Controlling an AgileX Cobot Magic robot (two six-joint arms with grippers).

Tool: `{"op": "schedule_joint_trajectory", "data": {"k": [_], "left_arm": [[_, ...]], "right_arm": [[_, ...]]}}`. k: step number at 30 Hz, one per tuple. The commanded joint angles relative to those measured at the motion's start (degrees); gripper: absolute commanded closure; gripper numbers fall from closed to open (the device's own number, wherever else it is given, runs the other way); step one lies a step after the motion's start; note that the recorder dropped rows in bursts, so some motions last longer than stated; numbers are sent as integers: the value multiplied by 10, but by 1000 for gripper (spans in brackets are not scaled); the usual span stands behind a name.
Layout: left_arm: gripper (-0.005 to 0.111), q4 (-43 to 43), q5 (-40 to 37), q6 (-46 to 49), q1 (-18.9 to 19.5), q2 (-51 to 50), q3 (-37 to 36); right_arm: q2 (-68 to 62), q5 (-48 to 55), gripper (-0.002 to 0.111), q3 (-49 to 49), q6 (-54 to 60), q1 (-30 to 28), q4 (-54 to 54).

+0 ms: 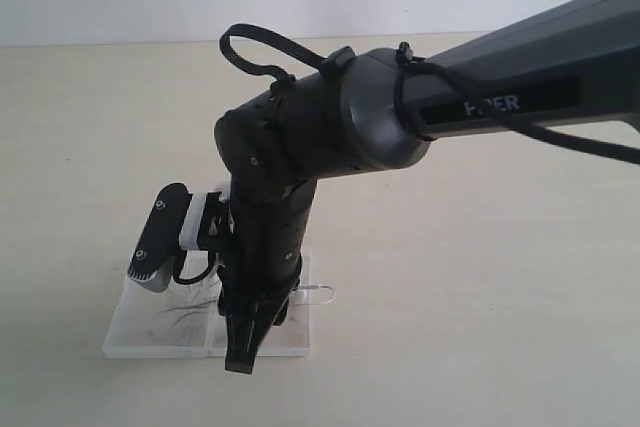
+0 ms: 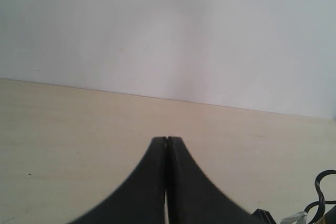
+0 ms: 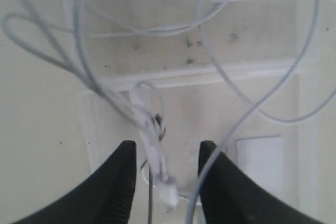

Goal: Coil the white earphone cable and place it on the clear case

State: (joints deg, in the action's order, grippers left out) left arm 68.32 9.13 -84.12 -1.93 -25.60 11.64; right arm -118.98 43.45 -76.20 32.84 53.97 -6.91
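Note:
The clear case (image 1: 140, 332) lies open and flat on the table at the lower left of the exterior view. The white earphone cable (image 3: 151, 145) is spread over it in loose loops; a small loop (image 1: 318, 293) pokes out past the case's right side. My right gripper (image 1: 243, 355) points down over the case's front edge. Its jaws (image 3: 167, 153) are open, and a thicker white piece of the cable hangs loose between them, pinched by neither finger. My left gripper (image 2: 167, 140) is shut with nothing in it, over bare table.
The right arm (image 1: 480, 87) reaches in from the right and hides much of the case's middle. A white square sticker (image 3: 260, 163) sits inside one half of the case. A pale wall (image 2: 168, 30) stands behind the table edge.

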Motion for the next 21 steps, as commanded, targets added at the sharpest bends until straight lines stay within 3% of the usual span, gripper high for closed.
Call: {"op": "schedule_joint_trajectory", "data": {"k": [1,7,21], "left_arm": [[107,2,0,-1,-4,2,-3],[107,2,0,-1,-4,2,-3],[107,2,0,-1,-4,2,-3]], "right_arm": [[14,4,61,-2,0,0,-2],[43,5,52,-2,0,0,-1],[89,31,53,-2,5,0,-31]]}}
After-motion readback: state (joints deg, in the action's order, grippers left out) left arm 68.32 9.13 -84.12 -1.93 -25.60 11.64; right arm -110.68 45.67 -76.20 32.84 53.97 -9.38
